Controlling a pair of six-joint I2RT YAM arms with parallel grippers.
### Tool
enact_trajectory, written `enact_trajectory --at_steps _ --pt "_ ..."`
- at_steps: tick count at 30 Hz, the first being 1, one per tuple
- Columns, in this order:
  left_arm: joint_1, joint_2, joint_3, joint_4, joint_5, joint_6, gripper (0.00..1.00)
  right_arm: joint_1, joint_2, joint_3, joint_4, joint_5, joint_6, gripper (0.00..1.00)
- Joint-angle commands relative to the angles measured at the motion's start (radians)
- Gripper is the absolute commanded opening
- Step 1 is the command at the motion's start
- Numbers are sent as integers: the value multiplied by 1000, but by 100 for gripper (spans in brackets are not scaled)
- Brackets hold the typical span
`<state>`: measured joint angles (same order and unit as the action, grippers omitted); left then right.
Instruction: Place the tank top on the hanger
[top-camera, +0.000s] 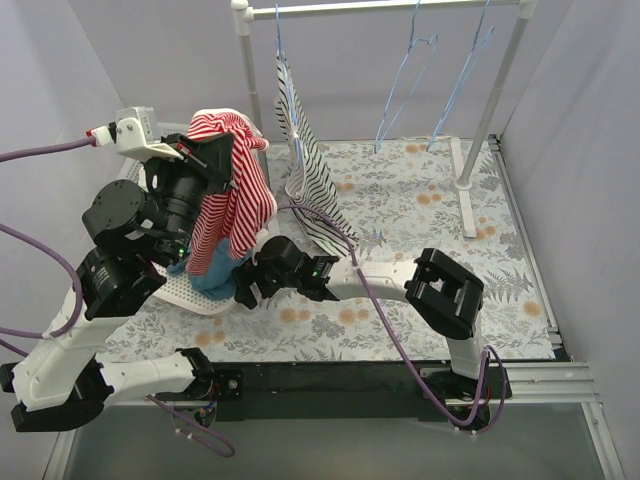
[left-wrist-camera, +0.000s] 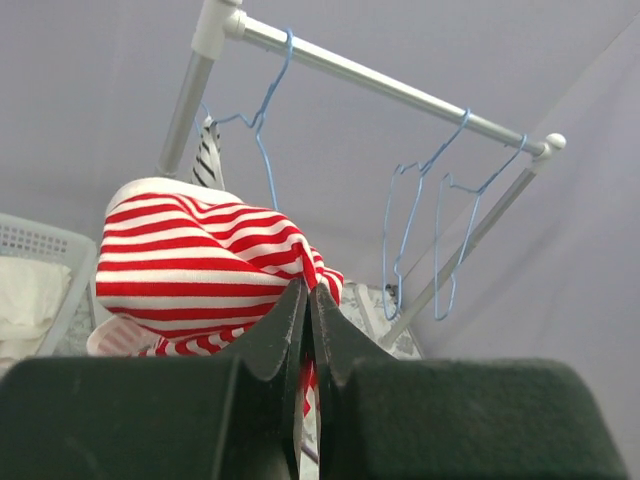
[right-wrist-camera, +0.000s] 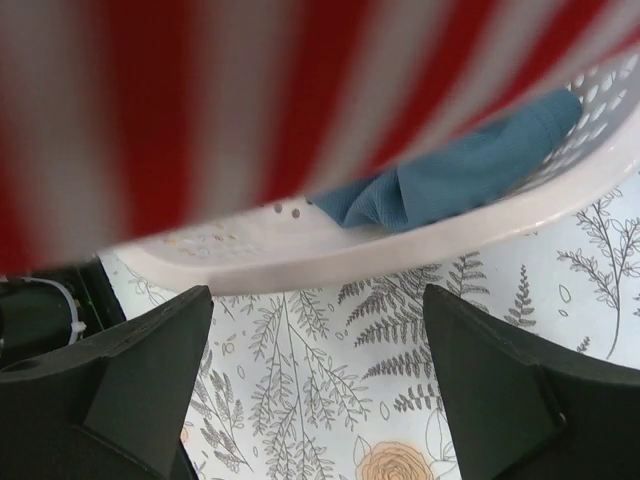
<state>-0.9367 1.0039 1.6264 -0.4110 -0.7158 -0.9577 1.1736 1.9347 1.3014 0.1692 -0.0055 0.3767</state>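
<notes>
Setting: grey-walled booth, floral-print table cover (top-camera: 430, 200), white clothes rail (top-camera: 390, 8) across the far end; I log all positions from that rail

Top view
- Tank top (top-camera: 235, 190): red-and-white, bunched, hanging lifted off the table short of the rail's left post, pinched by my left gripper (top-camera: 215, 160)
- Hanger (top-camera: 408, 85): light-blue wire, bare, at mid-rail; a twin hanger (top-camera: 462, 85) just beside it
- Black-and-white top (top-camera: 310, 170): hung near the left post
- White basket (top-camera: 195, 293) with teal cloth (top-camera: 210, 272): well short of the rail, under the tank top
- Right gripper (top-camera: 245, 290): low, beside the basket

Left wrist view
- Left gripper (left-wrist-camera: 308, 320): jaws pressed together on a fold of the tank top (left-wrist-camera: 200, 265), below the rail (left-wrist-camera: 400, 85)
- Hanger (left-wrist-camera: 410, 230): bare

Right wrist view
- Right gripper (right-wrist-camera: 320, 380): jaws spread wide, holding nothing, over the table cover (right-wrist-camera: 560, 290)
- Basket (right-wrist-camera: 300, 250) ahead, teal cloth (right-wrist-camera: 450, 175) inside; tank top (right-wrist-camera: 200, 90) blurred above; rail not seen here
</notes>
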Motion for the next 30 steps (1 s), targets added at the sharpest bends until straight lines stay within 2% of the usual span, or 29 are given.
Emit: enact_trajectory --at_steps 1,7,11,14,18,19,21,22,23,25,26,29,30 --pt "4 -5 46 130 79 92 0 -2 -20 13 35 -8 -50 94" --pt "6 33 119 181 254 149 0 -5 -290 -242 55 82 -65 95" --pt "6 65 153 196 357 178 0 -5 -552 -425 50 157 -42 95" --pt "4 79 136 195 464 178 0 -6 -725 -546 -20 304 4 95" --pt "4 91 47 169 504 101 0 -14 -925 -651 -167 478 99 95" --pt "4 85 -24 170 504 76 0 -18 -959 -665 -260 507 149 95" --pt "4 78 -100 179 503 30 0 -46 -1049 -703 -325 545 189 95" --pt "4 61 -147 182 492 -40 0 -58 -1071 -711 -389 555 223 95" --pt "6 50 -248 192 486 -79 0 -78 -1109 -717 -427 570 241 94" --pt "6 15 -377 231 474 -198 0 -94 -1140 -729 -470 578 261 94" --pt "4 -17 -504 239 470 -246 0 -103 -1163 -735 -503 585 284 94" --pt "4 -85 -707 258 467 -404 0 -115 -1188 -769 -511 595 318 94" --pt "6 -102 -828 258 476 -439 0 -118 -1188 -777 -511 599 327 93"
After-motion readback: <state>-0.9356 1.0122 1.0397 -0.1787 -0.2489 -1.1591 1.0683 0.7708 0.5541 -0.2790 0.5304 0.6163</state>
